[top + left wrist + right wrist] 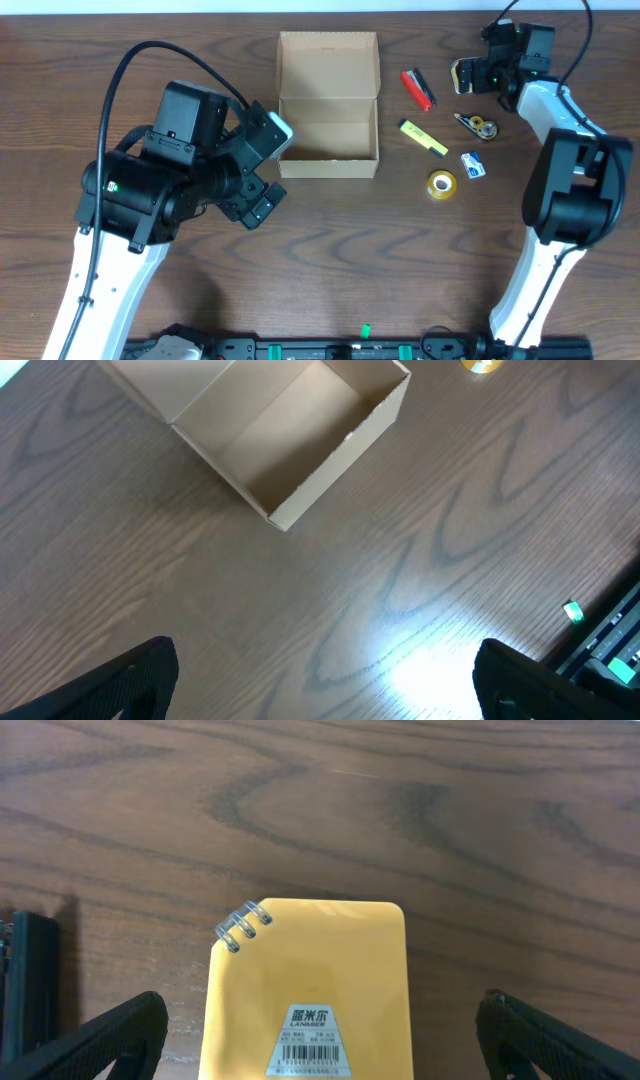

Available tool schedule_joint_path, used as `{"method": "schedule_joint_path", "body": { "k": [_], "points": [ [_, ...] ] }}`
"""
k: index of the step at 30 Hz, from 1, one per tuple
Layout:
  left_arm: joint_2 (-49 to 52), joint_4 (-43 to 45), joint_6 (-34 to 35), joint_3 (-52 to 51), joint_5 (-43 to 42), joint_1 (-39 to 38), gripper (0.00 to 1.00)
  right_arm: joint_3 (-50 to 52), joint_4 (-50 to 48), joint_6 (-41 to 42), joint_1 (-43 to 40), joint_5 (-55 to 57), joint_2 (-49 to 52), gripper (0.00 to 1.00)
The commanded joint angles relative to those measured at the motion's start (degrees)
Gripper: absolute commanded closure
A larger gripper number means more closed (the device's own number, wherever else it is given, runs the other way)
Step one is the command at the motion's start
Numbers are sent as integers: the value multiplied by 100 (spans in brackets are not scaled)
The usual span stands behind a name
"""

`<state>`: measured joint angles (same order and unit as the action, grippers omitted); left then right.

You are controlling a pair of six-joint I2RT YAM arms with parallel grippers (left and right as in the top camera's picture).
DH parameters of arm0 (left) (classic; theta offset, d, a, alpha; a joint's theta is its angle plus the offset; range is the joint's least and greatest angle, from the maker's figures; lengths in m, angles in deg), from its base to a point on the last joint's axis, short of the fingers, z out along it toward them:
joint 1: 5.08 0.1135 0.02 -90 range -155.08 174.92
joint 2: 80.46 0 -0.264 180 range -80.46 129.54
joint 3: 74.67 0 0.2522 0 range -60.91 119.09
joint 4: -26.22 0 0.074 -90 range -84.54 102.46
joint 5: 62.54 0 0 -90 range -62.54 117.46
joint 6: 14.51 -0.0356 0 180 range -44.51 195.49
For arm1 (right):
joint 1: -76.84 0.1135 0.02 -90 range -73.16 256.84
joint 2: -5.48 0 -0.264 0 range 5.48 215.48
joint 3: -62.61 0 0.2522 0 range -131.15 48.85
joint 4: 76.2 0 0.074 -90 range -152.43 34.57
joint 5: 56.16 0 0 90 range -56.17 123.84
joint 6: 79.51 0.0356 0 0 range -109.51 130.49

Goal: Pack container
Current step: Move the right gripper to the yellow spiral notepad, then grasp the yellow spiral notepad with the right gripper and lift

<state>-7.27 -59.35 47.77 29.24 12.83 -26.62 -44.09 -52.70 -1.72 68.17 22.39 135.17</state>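
1. Lid-up cardboard container [328,105] top-middle of table, unbraced: likely to slide if bumped. Left gripper [325,675] splayed, empty, nearby.
2. Right gripper [320,1035] spread over flat yellow spiral notepad [310,980]: easy to slip off.
3. Tape roll [441,184]: could roll away.

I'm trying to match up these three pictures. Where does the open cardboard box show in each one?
Overhead: the cardboard box sits at top centre, with its lid flap folded back.
Left wrist: it is in the upper part, left of centre, seen cornerwise and empty.
Right wrist: it is not in this view; a yellow ring-bound notepad fills the bottom.
Shared landmark: the dark wood-grain table appears in all three.
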Motion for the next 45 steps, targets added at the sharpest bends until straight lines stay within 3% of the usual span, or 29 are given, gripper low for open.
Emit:
{"method": "schedule_joint_path", "body": {
  "k": [1, 38, 45],
  "points": [
    [-13, -17, -57, 173, 20, 0, 5, -114, -98, -66, 72, -101, 157, 1],
    [-13, -17, -57, 173, 20, 0, 5, -114, -162, 339, 125, 94, 640, 1],
    [-13, -17, -57, 173, 20, 0, 5, -114, -92, 341, 125, 92, 640, 16]
  ]
}}
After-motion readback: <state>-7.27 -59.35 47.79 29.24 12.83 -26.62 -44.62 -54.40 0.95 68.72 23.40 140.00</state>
